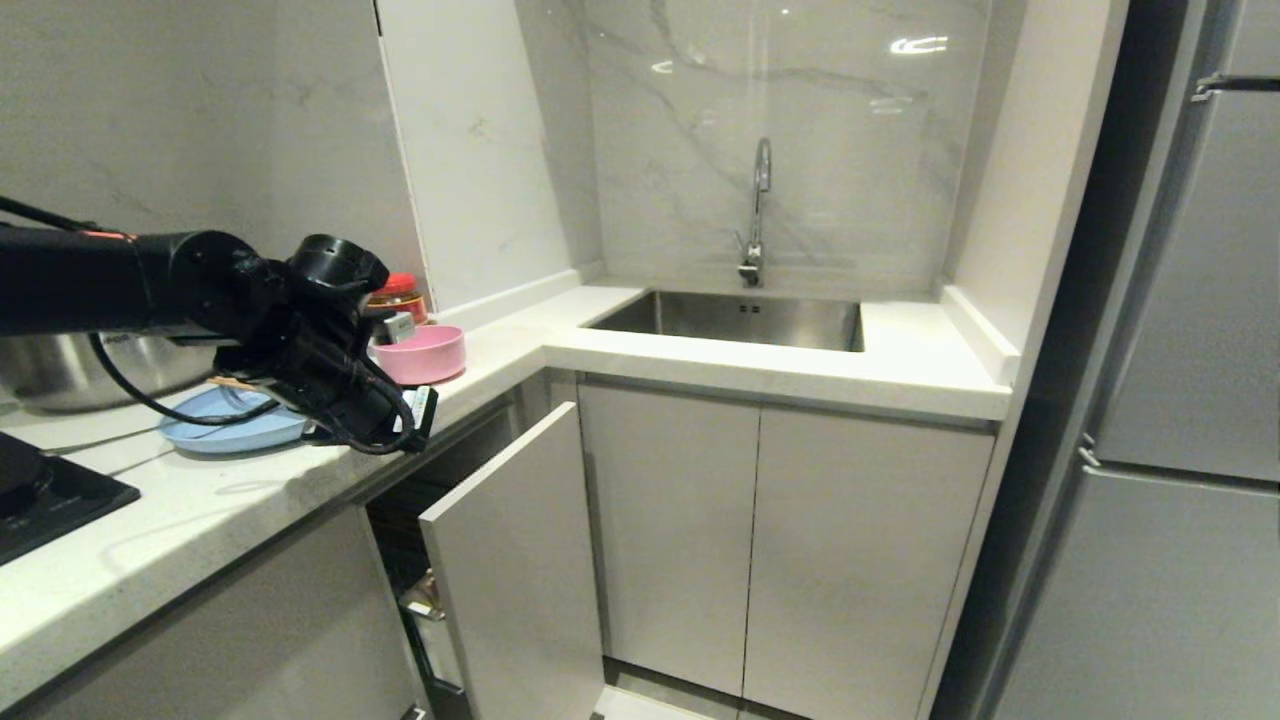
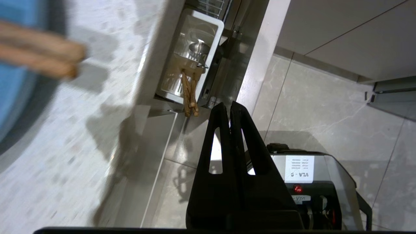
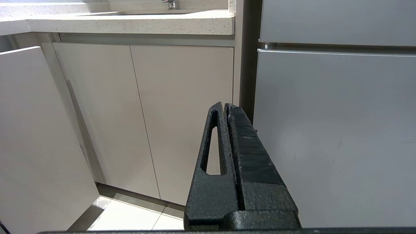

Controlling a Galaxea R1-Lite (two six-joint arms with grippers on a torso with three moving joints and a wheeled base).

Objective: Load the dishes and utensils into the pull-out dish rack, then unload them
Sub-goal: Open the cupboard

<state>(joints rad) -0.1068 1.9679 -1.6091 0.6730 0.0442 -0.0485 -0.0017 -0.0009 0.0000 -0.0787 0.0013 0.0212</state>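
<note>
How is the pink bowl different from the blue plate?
The bowl is pink, small and deep; the plate is light blue, wider and shallow. Chopsticks lie across the plate, but nothing shows on the bowl. The bowl sits farther back than the plate. Both are round and rest on the counter.

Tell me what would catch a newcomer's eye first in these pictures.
The black left gripper, shut and empty, hangs over the counter's front edge, just ahead of the blue plate and pink bowl. Below it the pull-out dish rack stands open, wooden chopsticks in its white bin.
</note>
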